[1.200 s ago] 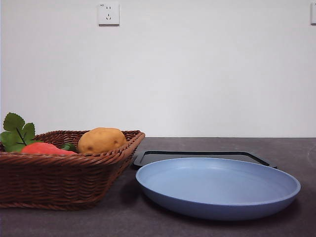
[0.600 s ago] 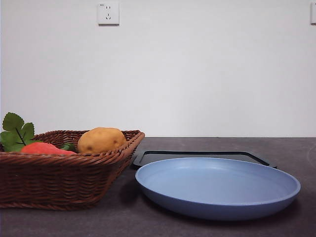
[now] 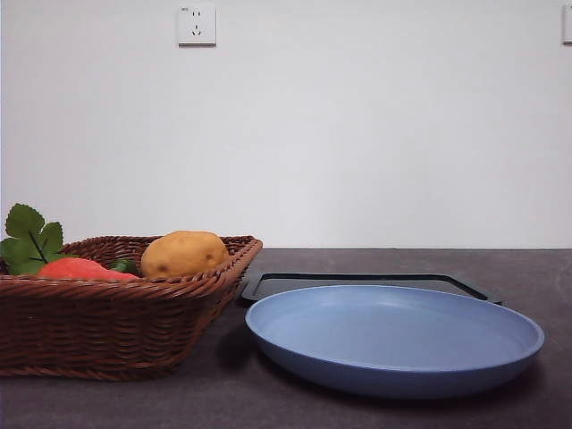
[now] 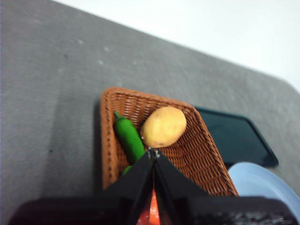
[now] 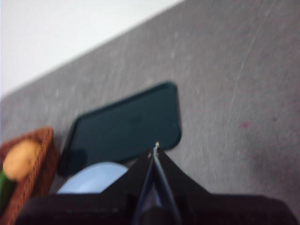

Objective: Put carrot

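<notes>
A brown wicker basket (image 3: 107, 331) stands at the left of the dark table (image 3: 536, 268), holding a yellow-brown potato (image 3: 183, 254) and a green vegetable (image 4: 129, 138). Just right of it sits a blue plate (image 3: 393, 371), with a black tray (image 3: 357, 281) behind.

Low front, high wrists (shared basket (image 3: 107, 317))

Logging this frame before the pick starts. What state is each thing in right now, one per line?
Carrot: lying in the basket, not gripped.
Potato: resting in the basket.
Green vegetable: lying in the basket beside the potato.
Basket: upright on the table.
Blue plate: upright, nothing on it.
Black tray: flat behind the plate, nothing on it.
Left gripper: shut, raised short of the basket.
Right gripper: shut, raised well short of the tray.
</notes>
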Controlling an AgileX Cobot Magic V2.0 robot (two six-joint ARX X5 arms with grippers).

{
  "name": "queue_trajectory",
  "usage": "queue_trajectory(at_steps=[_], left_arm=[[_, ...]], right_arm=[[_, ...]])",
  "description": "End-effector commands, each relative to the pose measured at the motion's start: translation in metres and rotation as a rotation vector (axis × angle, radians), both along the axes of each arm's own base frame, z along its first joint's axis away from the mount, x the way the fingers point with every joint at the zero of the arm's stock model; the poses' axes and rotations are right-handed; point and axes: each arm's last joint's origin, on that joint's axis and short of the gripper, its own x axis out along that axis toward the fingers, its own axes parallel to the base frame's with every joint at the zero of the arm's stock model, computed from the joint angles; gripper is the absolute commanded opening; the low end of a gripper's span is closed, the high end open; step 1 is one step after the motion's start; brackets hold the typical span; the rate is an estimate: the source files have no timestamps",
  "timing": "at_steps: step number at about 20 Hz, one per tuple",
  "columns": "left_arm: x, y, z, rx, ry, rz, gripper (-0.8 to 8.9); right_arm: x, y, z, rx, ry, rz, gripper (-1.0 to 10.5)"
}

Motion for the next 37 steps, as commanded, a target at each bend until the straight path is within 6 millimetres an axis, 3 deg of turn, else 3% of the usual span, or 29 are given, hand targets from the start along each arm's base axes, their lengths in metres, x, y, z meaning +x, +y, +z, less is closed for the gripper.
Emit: queue_trajectory(at_steps=[1,6,10,15,19,28,33,35,37], left_arm=[[0.014,-0.003,0.011,0.049,0.022,-0.087,0.07],[0.041,-0.01,0.02,0.066,0.154,-0.286,0.07],[0.057,-0.017,0.024,0.128,0.319,-0.407,0.07],[0.061,-0.022,0.029,0.135,0.296,-0.441,0.08],[0.061,-0.024,0.029,0.133,0.295,-0.451,0.1],[0.06,-0.024,0.029,0.126,0.294,-0.461,0.1],[0.061,-0.024,0.029,0.125,0.291,-0.463,0.1],[0.061,-0.024,0.029,0.124,0.291,-0.465,0.29],[0.06,-0.024,0.029,0.118,0.3,-0.465,1.23]], right_arm=[[0.01,0.003,0.01,-0.023,0.053,0.072,0.1],[0.034,0.008,0.01,-0.028,0.244,0.236,0.1],[0.055,0.012,-0.012,0.002,0.463,0.326,0.1],[0.075,0.019,-0.039,0.041,0.618,0.38,0.7],[0.09,0.029,-0.054,0.029,0.637,0.419,2.0],[0.114,0.049,-0.089,0.051,0.692,0.446,1.9],[0.116,0.049,-0.094,0.053,0.713,0.438,0.0],[0.116,0.049,-0.094,0.054,0.713,0.439,0.1],[0.115,0.049,-0.093,0.055,0.71,0.441,0.1]])
